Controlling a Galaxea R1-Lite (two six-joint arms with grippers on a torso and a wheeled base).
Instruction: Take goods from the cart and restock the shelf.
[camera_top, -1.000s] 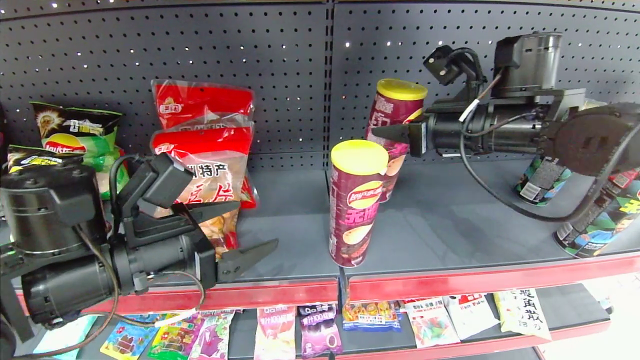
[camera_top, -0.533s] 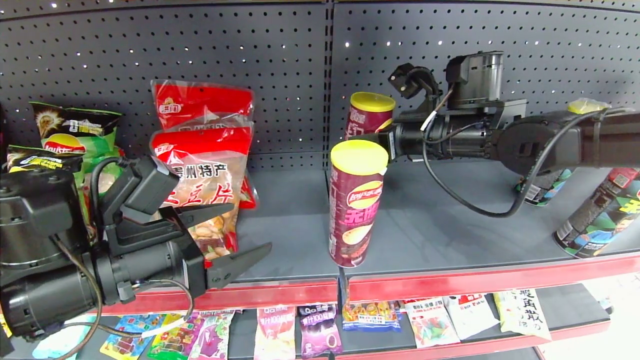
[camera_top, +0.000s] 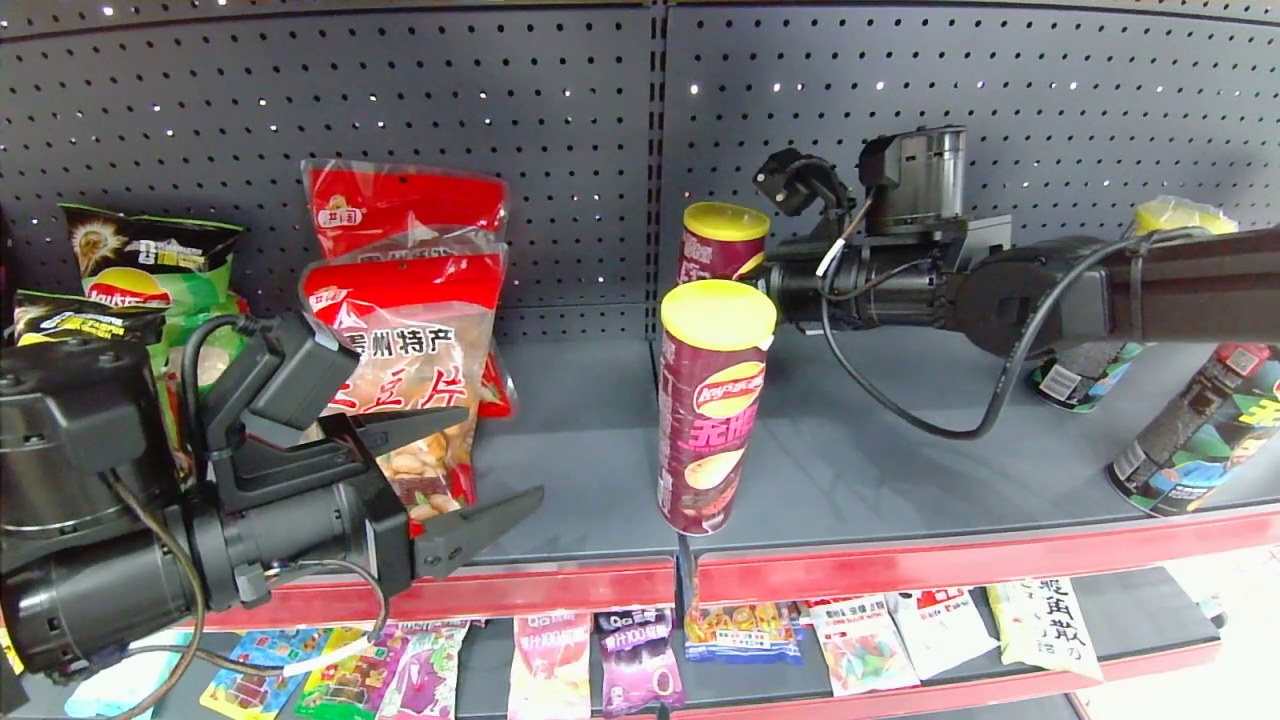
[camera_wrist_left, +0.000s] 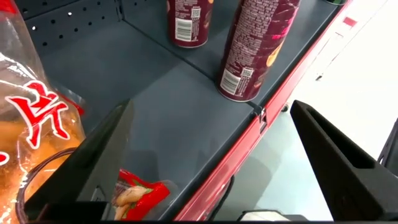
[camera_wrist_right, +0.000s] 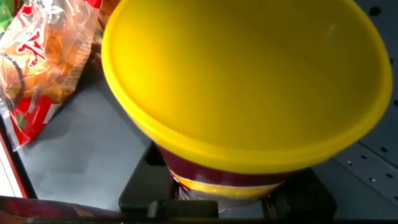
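Grey pegboard (camera_top: 400, 90) backed the shelf (camera_top: 880, 450). Front chip can (camera_top: 712, 400) stood upright near the shelf's red lip. Rear chip can (camera_top: 722, 240) was upright at its 12 o'clock, close to the pegboard. Right gripper (camera_top: 760, 278) sat at the rear chip can's 3 o'clock, fingers clenched on its upper body; couldn't tell if the base bore on the shelf. Left gripper (camera_top: 505, 450) was at 8 o'clock of the front chip can, fingers spread wide and empty, just beside the red snack bags (camera_top: 410, 340).
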